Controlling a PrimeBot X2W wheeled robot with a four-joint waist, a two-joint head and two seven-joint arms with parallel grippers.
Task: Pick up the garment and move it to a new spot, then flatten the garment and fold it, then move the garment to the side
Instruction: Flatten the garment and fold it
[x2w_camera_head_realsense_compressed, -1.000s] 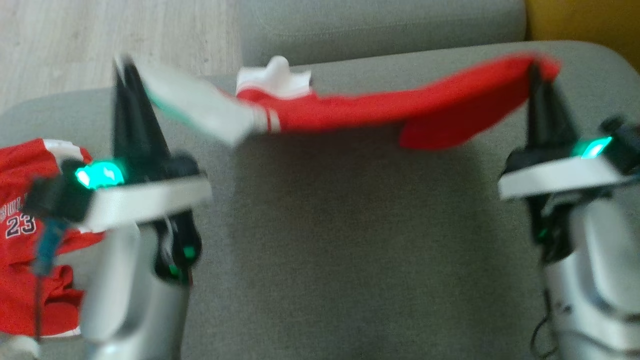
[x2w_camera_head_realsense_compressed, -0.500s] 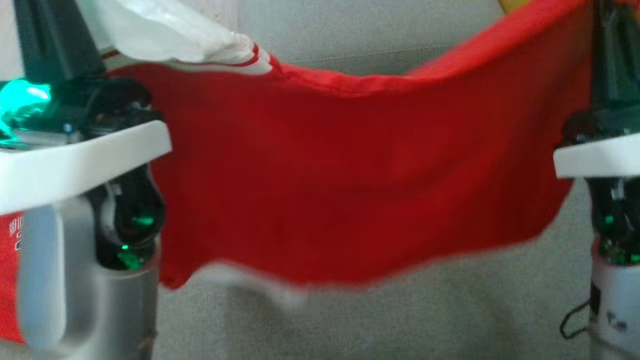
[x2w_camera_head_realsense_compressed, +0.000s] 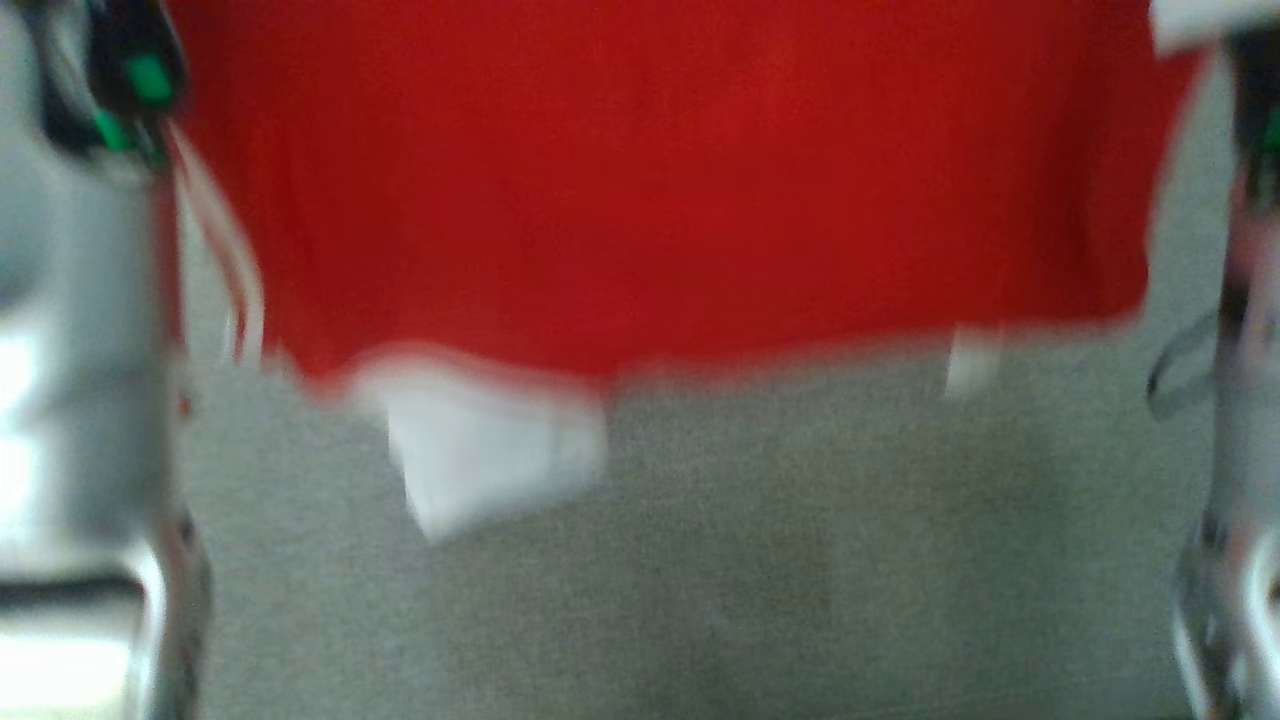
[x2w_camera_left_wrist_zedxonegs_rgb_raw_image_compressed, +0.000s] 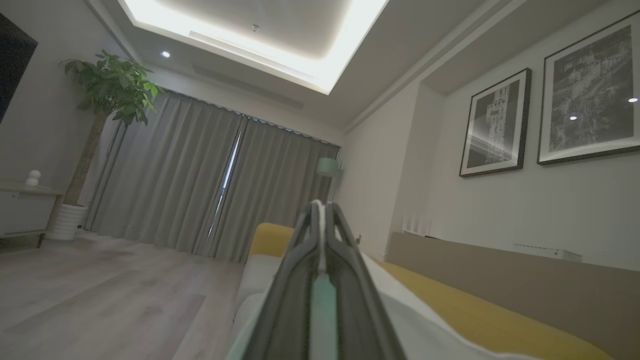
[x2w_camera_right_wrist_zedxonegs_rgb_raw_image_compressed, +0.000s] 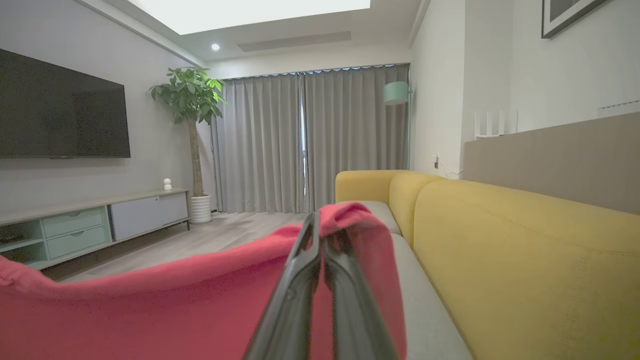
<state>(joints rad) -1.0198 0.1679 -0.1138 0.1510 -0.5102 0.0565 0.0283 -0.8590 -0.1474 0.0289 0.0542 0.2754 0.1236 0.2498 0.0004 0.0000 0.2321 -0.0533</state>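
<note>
A: Over the grey sofa seat (x2w_camera_head_realsense_compressed: 700, 580), why's the garment (x2w_camera_head_realsense_compressed: 660, 180) hung up like a curtain?

B: Prob. to let it drop flat before laying it down. Two top corners pinched and pulled apart, so the cloth's own wt spreads it into a sheet.

A: Left fingers (x2w_camera_left_wrist_zedxonegs_rgb_raw_image_compressed: 334, 222)?

B: Shut tight on a thin pale strip of cloth that runs up betw. the tips. More white cloth spills off at 4 o'clock in the left wrist view.

A: Right fingers (x2w_camera_right_wrist_zedxonegs_rgb_raw_image_compressed: 310, 242)?

B: Closed too. Red edge is draped over the tips at 12 o'clock, and from there the cloth sags away twd 9 o'clock.

A: And the rest of it?

B: Head view is v. blurred. Red sheet fills the 12 o'clock half, betw. the two arms. Hem hangs over the seat, and a white flap (x2w_camera_head_realsense_compressed: 490, 460) dangles below it at 7 o'clock. Can't tell if that flap touches the seat.

A: Stage?

B: Flattening, I'd say; not laid down yet.
</note>
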